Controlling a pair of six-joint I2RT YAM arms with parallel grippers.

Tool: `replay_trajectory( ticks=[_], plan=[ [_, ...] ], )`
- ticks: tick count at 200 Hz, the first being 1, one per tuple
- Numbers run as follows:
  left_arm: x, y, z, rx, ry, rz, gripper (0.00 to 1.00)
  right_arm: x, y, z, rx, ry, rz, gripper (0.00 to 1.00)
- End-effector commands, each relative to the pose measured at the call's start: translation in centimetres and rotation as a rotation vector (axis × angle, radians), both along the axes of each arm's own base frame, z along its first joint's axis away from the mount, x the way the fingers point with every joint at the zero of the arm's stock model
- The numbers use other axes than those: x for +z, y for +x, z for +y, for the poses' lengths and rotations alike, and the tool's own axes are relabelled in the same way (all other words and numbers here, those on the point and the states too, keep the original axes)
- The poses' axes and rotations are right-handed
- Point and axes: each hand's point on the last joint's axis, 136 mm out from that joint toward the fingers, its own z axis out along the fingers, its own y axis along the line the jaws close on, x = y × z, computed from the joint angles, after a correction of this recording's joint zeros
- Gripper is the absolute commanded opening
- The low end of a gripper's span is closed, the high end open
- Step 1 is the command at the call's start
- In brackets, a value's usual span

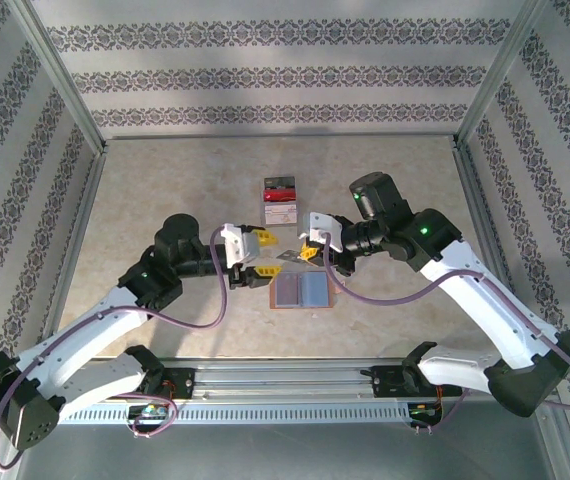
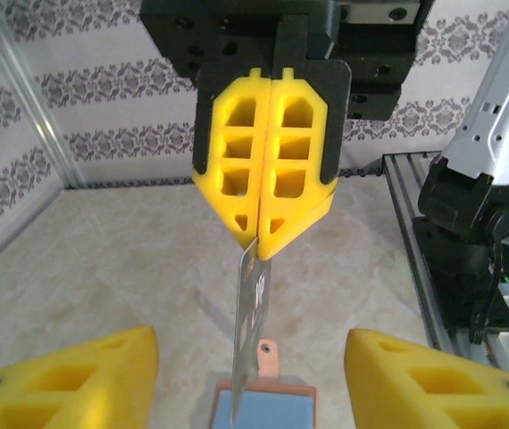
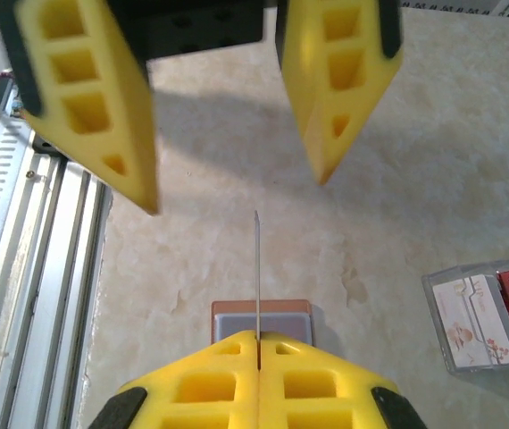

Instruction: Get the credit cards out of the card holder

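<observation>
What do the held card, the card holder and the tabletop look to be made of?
Card: thin rigid plastic, slightly glossy; it stands straight, unbent. Card holder: probably leather or imitation, matte salmon rim, grey-blue lining. Tabletop: beige marbled stone look, possibly laminate.

No legible txt; print on white card (image 3: pixel 471 323) too blurry to read.

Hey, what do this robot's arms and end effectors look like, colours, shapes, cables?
The left arm and right arm have white links and black joints, with a small green light on a joint. A purple cable loops along each. The left end effector and right end effector have white housings and two wedge-shaped yellow fingers with rectangular cut-outs.
</observation>
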Motion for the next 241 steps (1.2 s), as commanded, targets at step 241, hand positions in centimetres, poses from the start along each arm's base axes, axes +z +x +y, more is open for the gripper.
replay_trajectory(
  ticks=[241],
  plan=[
    [-11.2, 2.1, 13.0, 0.816, -0.059, 0.366, 0.89, -3.2, 19.6, 2.8, -0.028, -0.294, -0.187, 0.00]
  ],
)
